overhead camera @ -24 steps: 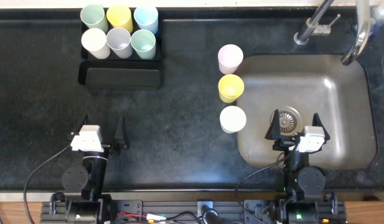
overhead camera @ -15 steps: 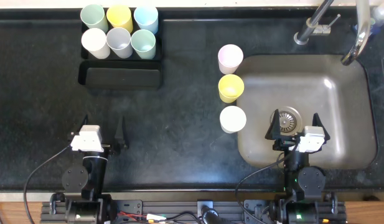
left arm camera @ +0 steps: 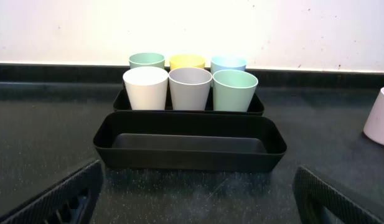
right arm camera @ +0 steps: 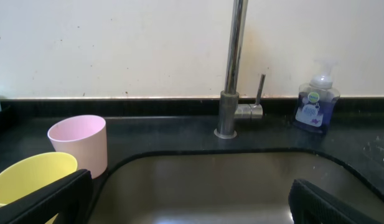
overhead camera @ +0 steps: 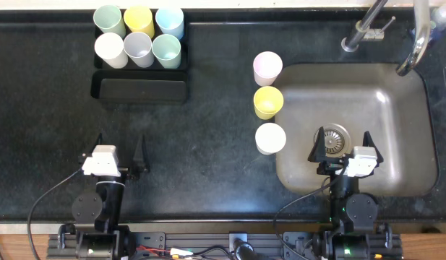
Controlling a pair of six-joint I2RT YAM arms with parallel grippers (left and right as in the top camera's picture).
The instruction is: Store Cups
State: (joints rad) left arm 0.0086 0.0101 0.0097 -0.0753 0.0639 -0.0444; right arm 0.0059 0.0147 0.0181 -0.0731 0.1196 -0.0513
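The black countertop (overhead camera: 208, 144) runs wide and bare between the near edge and two black trays at the far left, with another open stretch between the trays and the sink (overhead camera: 396, 94) set in at the right. The faucet (overhead camera: 363, 25) stands on the sink's far rim, and a soap bottle (right arm camera: 314, 99) sits to its right by the back wall. The far tray (overhead camera: 185, 54) holds six stored cups (left arm camera: 190, 84) upright in two rows of three: mint, yellow and light blue behind, white, pale grey and mint in front. The empty tray (overhead camera: 139, 90) lies just in front of it, long side parallel, the two touching or nearly so. Three loose cups stand upright and mouth up in a line along the sink's left rim: the pink cup (overhead camera: 267, 67) farthest, the loose yellow cup (overhead camera: 268, 101) in the middle, the loose white cup (overhead camera: 270, 137) nearest, each just beside the next. Both arms are folded back over their bases at the near edge, wrists pointing toward the back wall. The left gripper (overhead camera: 120, 144) hangs over bare counter, well short of the empty tray, jaws spread wide and holding nothing. The right gripper (overhead camera: 343, 139) sits over the sink's near part by the drain (overhead camera: 337, 137), jaws likewise spread wide and empty, to the right of the loose white cup.
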